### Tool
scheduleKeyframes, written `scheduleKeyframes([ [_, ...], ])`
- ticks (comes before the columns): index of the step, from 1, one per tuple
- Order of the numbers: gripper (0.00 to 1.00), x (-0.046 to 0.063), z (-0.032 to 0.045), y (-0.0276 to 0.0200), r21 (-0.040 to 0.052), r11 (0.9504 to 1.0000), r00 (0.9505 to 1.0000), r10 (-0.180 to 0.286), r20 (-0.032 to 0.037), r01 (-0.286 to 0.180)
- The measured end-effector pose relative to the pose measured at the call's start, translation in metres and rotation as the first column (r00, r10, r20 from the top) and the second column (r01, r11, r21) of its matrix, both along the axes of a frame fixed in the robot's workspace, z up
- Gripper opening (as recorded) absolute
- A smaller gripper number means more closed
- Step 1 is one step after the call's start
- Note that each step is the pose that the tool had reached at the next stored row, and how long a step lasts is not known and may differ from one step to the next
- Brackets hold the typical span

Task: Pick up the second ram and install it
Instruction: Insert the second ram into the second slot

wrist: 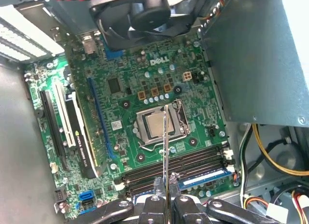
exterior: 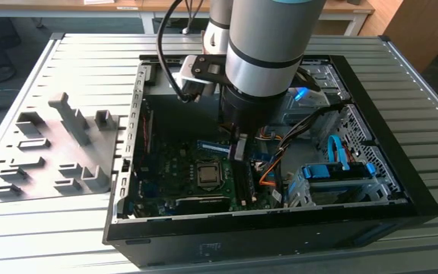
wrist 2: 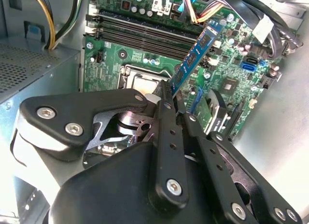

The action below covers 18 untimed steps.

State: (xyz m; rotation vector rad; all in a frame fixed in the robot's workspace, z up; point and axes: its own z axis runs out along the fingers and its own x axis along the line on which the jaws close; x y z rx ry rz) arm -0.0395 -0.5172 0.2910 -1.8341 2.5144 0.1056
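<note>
One second ram [wrist 2: 195, 52] firmly between closed jaws, inside open case [exterior: 426, 201] on slatted metal table [exterior: 89, 63].

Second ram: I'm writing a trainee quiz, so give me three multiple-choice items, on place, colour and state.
1. The second ram is: A on the gray holder; B in the gripper above the motherboard; C flat on the table.
2. The motherboard is: A green; B red; C white.
3. The processor is: A under a cooler; B missing; C bare.
Answers: B, the gripper clamps it over the board; A, green in both wrist views; C, its metal lid shows uncovered.
</note>
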Motion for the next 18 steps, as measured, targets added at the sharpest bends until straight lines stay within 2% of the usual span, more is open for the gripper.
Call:
scheduleKeyframes([
  [8, 0.14, 0.0000, 0.0000, 0.0000, -0.0010, 0.9979, 0.9979, -0.065, 0.0000, 0.065],
  [18, 0.14, 0.0000, -0.0001, 0.0000, -0.0010, 0.9898, 0.9898, -0.142, 0.0000, 0.142],
])
